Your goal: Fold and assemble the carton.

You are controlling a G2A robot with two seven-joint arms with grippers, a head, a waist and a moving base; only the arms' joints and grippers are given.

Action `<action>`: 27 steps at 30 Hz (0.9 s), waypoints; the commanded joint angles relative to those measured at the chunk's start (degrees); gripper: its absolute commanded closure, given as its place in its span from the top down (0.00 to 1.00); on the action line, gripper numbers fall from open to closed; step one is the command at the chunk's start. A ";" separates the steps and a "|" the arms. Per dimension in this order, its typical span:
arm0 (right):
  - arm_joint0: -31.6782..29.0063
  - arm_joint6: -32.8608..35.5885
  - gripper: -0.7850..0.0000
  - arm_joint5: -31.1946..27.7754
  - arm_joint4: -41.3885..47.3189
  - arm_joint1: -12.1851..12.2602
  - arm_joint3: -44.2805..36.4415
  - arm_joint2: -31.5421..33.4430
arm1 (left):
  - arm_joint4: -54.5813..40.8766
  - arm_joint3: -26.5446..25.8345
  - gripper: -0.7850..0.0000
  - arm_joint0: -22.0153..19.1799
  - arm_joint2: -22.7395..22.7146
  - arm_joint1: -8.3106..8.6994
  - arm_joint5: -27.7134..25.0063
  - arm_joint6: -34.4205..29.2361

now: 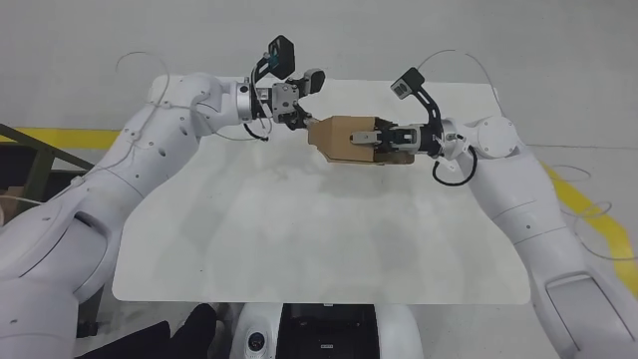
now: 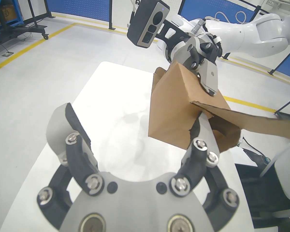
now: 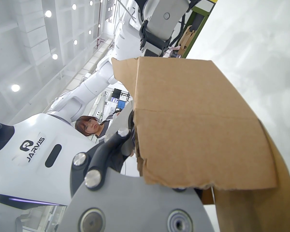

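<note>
Mid-fold, far centre. Carton [image 1: 337,143] clamped by right gripper [image 1: 361,138]; left gripper [image 2: 134,111] spread apart at left end. Next, likely: push flap [image 2: 251,123] in.

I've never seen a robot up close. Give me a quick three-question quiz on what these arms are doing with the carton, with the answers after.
1. True or false: the carton lies flat on the table.
2. Fill in the missing word: the left gripper is wide ____, with one finger beside the carton.
3. Which gripper is clamped on the carton?
A. the left gripper
B. the right gripper
C. neither

Key
1. False: it is held up above the table.
2. open
3. B
</note>
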 commanded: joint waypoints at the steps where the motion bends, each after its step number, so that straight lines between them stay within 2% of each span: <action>1: -0.01 0.01 0.00 0.02 -0.01 0.04 -0.09 -0.03 | 0.23 0.09 1.00 -0.19 0.25 -0.15 0.00 0.09; 27: -0.16 0.02 0.00 0.02 0.69 0.42 -0.66 -0.37 | 0.67 2.67 1.00 -1.43 2.31 -1.84 0.00 0.65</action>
